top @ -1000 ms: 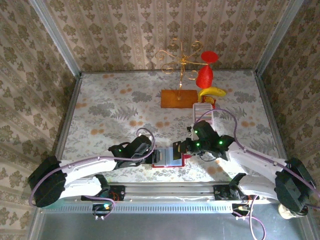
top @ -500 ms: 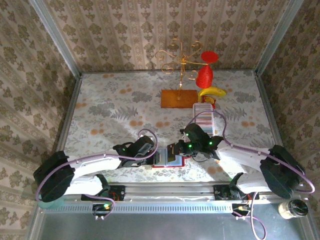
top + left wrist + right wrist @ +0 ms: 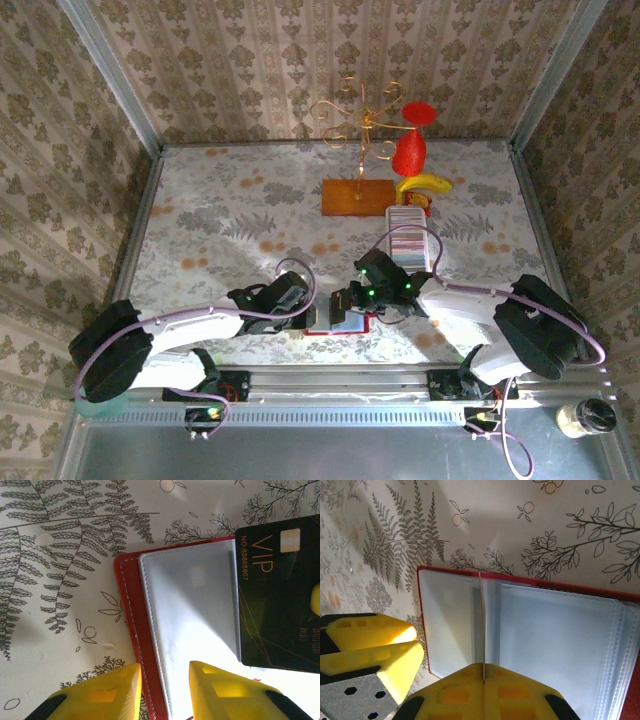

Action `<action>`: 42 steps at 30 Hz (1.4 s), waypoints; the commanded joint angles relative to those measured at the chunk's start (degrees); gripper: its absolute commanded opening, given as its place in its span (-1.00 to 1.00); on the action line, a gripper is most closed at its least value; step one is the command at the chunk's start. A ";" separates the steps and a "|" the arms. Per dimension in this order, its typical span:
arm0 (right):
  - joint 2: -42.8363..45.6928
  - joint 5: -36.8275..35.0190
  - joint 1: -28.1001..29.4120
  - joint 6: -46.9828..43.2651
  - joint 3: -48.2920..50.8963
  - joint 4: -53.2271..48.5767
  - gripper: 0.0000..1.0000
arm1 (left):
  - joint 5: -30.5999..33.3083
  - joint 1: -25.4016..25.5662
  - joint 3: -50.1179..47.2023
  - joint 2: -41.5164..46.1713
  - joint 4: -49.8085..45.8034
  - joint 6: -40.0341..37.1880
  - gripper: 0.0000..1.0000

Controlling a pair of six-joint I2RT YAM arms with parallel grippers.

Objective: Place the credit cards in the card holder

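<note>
Top external view: far back lie an orange-brown flat stand base [image 3: 358,196] and a long white tray [image 3: 390,228] carrying a row of thin plastic credit cards [image 3: 408,225]. Nearer, the small red folding card holder [image 3: 345,322] lies open on the floral surface [image 3: 220,220]. Reaching low from the left, the left claw [image 3: 165,692] hovers slightly spread over its red edge. Opposite, the right claw [image 3: 483,670] is pressed together on a black VIP credit card [image 3: 277,595] above the grey-blue pockets.

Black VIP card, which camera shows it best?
The left wrist view: the black VIP card faces the camera there, its gold lettering readable. The right wrist view catches it edge-on, a thin line held in the shut right gripper. The top view makes it a small dark patch.
</note>
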State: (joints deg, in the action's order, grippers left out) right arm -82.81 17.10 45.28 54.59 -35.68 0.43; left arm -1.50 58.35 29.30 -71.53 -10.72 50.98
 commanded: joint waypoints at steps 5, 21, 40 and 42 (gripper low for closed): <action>-1.78 -1.28 1.27 2.89 -0.42 3.97 -1.00 | -0.17 -0.49 -0.12 -1.10 -0.18 -1.06 -0.45; -0.45 0.17 2.38 5.68 2.18 3.23 -1.00 | 0.06 -0.23 -0.91 -2.12 -0.09 -0.71 -0.53; -1.30 4.58 2.40 10.31 3.06 7.52 -1.00 | 0.64 0.46 -0.83 -3.31 -0.21 -0.53 -0.60; -1.22 4.96 2.37 10.91 3.38 8.68 -1.00 | 0.81 0.56 -0.91 -3.44 -0.27 -0.46 -0.61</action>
State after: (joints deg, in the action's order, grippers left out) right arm -84.12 20.01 47.20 63.70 -33.26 7.33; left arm -1.48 58.46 29.21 -73.95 -10.46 50.98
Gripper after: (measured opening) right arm 0.044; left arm 0.196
